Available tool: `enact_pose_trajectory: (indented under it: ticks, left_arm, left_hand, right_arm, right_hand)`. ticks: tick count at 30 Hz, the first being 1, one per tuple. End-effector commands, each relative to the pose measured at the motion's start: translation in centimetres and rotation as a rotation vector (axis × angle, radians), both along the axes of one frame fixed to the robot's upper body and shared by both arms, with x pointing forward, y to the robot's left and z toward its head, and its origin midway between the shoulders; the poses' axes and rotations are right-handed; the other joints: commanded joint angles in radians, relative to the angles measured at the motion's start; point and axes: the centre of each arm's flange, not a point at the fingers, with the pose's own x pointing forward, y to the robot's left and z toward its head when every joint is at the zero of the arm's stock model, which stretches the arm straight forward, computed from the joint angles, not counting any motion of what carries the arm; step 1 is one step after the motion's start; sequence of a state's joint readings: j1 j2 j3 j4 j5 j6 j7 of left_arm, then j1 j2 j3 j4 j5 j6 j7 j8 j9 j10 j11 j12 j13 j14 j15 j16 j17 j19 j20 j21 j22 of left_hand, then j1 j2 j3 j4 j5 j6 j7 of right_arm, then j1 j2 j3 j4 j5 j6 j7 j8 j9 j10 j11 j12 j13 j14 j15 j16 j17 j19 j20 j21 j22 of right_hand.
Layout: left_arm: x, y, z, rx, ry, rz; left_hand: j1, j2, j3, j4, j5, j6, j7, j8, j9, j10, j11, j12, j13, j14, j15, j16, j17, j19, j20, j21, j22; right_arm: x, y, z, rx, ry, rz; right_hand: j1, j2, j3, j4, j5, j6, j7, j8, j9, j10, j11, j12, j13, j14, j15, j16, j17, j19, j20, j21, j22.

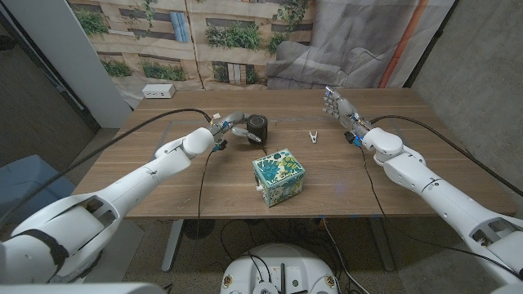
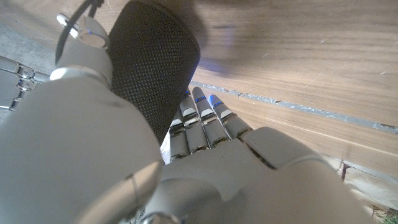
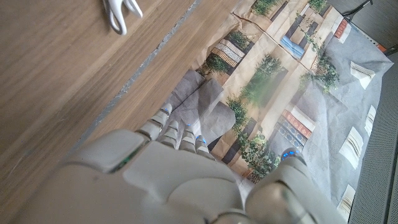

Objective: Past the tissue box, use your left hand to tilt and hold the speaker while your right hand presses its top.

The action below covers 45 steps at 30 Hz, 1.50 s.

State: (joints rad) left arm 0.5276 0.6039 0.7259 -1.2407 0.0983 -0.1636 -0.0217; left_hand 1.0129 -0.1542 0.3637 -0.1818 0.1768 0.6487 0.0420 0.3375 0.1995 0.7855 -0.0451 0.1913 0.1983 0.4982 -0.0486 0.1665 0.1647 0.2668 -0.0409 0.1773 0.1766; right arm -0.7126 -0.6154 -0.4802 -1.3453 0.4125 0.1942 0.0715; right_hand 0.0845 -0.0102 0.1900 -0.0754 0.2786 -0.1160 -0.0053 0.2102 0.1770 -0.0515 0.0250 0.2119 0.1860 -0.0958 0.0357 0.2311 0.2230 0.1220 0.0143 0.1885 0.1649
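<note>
Head view: one speaker (image 1: 258,127), one tissue box (image 1: 279,176).

one speaker (image 1: 258,128), dark and round, stands on the tabletop (image 1: 343,175) past the tissue box. one tissue box (image 1: 278,177), patterned in teal and white, sits nearer the robot than the speaker. one white clip (image 1: 312,136) lies right of the speaker, well apart from it. one white power strip (image 1: 158,91) rests at the far left corner, beyond the speaker. two robot hands are in view: one left hand (image 1: 230,127) touching the speaker's left side, and one right hand (image 1: 341,110) well to the speaker's right, past the clip. one tabletop carries all of it.
</note>
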Motion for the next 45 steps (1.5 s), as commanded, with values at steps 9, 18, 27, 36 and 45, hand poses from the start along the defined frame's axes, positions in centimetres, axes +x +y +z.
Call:
enact_pose_trajectory:
  ticks: [9, 18, 27, 36, 45]
  left_arm:
    - [0.9, -0.6, -0.8, 0.018, 0.023, 0.005]
    - [0.8, -0.3, -1.4, -0.007, 0.046, 0.006]
    - [0.8, 0.3, -1.7, 0.023, 0.083, 0.011]
    - [0.6, 0.7, -1.7, 0.058, 0.103, 0.019]
    - [0.4, 1.3, -1.5, 0.061, 0.119, 0.025]
  left_hand:
    - [-0.097, 0.211, 0.013, 0.018, 0.005, 0.226, -0.151, -0.015, -0.003, 0.164, -0.178, -0.003, 0.002, -0.025, -0.124, 0.006, 0.000, -0.028, -0.023, 0.003, -0.001]
    - [-0.101, 0.205, 0.008, 0.016, 0.005, 0.199, -0.160, -0.036, -0.005, 0.138, -0.178, -0.008, -0.001, -0.031, -0.121, 0.009, 0.001, -0.046, -0.015, 0.004, -0.003]
    - [-0.112, 0.208, 0.001, 0.017, 0.007, 0.132, -0.176, -0.082, -0.008, 0.094, -0.178, -0.008, -0.001, -0.028, -0.122, 0.015, 0.004, -0.065, 0.005, 0.007, -0.003]
    - [-0.137, 0.180, -0.020, 0.017, 0.008, 0.020, -0.209, -0.141, -0.007, -0.003, -0.174, -0.016, -0.002, -0.050, -0.121, 0.014, 0.006, -0.094, 0.010, 0.010, -0.004]
    - [-0.172, 0.165, -0.040, 0.023, 0.009, -0.170, -0.205, -0.159, -0.010, -0.204, -0.159, -0.019, -0.001, -0.139, -0.101, 0.007, 0.008, -0.153, 0.013, 0.005, -0.005]
  right_arm:
    - [0.7, -0.5, -1.2, 0.028, 0.022, -0.010]
    - [0.8, -0.2, -1.4, 0.033, 0.031, -0.014]
    - [0.8, 0.0, -1.6, 0.034, 0.041, -0.019]
    - [1.0, 0.3, -1.6, 0.034, 0.042, -0.015]
    - [1.0, 0.4, -1.7, 0.030, 0.046, -0.014]
  right_hand:
    - [-0.004, -0.001, -0.002, 0.001, 0.009, 0.005, 0.005, -0.007, 0.001, 0.011, -0.003, -0.003, 0.003, 0.001, -0.002, 0.000, 0.002, 0.009, -0.002, 0.000, 0.002]
    - [-0.005, 0.000, -0.003, 0.001, 0.009, 0.009, 0.004, -0.008, 0.001, 0.022, -0.003, 0.000, 0.003, 0.003, -0.002, -0.001, 0.001, 0.012, -0.002, 0.001, 0.002]
    - [-0.004, 0.006, -0.002, 0.001, 0.010, 0.019, 0.003, -0.007, 0.001, 0.031, -0.004, 0.000, 0.003, 0.009, 0.001, 0.000, 0.000, 0.017, 0.000, 0.002, 0.002]
    - [-0.006, 0.010, -0.001, 0.002, 0.011, 0.021, 0.003, -0.008, 0.001, 0.034, -0.005, 0.000, 0.003, 0.011, 0.002, -0.001, -0.001, 0.021, -0.001, 0.002, 0.002]
    - [-0.006, 0.012, -0.001, 0.002, 0.012, 0.023, 0.004, -0.009, 0.001, 0.036, -0.006, -0.001, 0.003, 0.012, 0.002, -0.001, -0.001, 0.022, 0.001, 0.002, 0.002]
